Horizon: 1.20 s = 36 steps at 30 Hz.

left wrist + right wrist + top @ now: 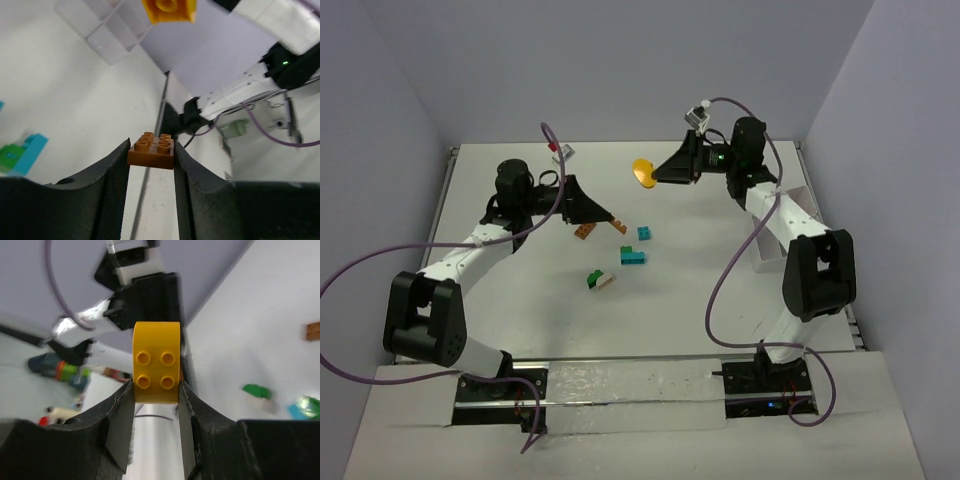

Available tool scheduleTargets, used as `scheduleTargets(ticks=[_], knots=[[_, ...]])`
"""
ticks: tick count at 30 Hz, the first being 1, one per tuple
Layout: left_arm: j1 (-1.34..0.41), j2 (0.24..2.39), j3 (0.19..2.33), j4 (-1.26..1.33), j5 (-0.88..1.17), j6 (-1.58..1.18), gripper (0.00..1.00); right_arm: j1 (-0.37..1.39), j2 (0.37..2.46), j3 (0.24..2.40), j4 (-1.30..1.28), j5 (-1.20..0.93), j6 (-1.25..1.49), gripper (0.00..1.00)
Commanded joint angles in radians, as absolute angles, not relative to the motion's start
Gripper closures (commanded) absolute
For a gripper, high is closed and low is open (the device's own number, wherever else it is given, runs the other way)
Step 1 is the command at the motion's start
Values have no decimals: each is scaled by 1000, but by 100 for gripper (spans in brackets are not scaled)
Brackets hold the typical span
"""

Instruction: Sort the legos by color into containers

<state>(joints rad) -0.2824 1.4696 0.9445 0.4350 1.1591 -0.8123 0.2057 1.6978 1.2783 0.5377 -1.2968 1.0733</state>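
Left hand [151,155] pinches a brown brick [151,145], right hand [156,387] a yellow brick [156,355], both off the counter [520,300]. Tray [107,30] sits at the counter's 3 o'clock beside the right arm [815,270], nearer that hand.

Bright, even light; soft shadows on table [650,330]; distant legos [256,390] blur in right wrist view.

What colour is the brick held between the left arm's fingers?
The brick is brown, seen best in the left wrist view.
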Motion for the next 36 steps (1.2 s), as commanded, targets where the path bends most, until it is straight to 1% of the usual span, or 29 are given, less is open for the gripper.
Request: scheduleTargets(ticks=[1, 2, 3, 4, 6, 7, 8, 9, 10, 11, 15, 19, 24, 33, 36], knots=[[-280, 1462, 1062, 112, 1057, -551, 100, 121, 1673, 1512, -252, -1173, 444, 100], [-279, 1462, 1091, 44, 979, -487, 100, 109, 1695, 1628, -551, -931, 195, 100], [-278, 1463, 1103, 42, 945, -466, 100, 107, 1698, 1664, -644, -925, 118, 100], [-278, 1465, 1129, -12, 837, -433, 100, 96, 1674, 1652, -676, -760, 72, 100], [-275, 1467, 1149, -65, 782, -413, 100, 69, 1658, 1637, -683, -634, 58, 100], [-275, 1473, 1170, -92, 721, -399, 100, 54, 1631, 1625, -736, -507, 5, 100], [-277, 1477, 1179, -119, 696, -392, 100, 44, 1629, 1626, -753, -445, -32, 100], [-278, 1483, 1193, -128, 681, -386, 100, 39, 1624, 1618, -772, -329, -68, 100], [-278, 1483, 1202, -135, 680, -382, 100, 36, 1623, 1617, -775, -312, -74, 100], [-278, 1490, 1210, -143, 660, -379, 100, 25, 1624, 1609, -789, -217, -105, 100], [-279, 1497, 1221, -149, 641, -376, 100, -35, 1631, 1584, -808, -27, -165, 100], [-279, 1500, 1220, -150, 638, -373, 100, -60, 1634, 1552, -797, 98, -197, 100], [-279, 1505, 1219, -149, 640, -373, 100, -86, 1652, 1518, -775, 182, -194, 100], [-281, 1527, 1241, -167, 641, -374, 100, -111, 1691, 1498, -760, 225, -194, 100], [-281, 1529, 1242, -165, 640, -376, 100, -119, 1705, 1498, -758, 228, -202, 94]])
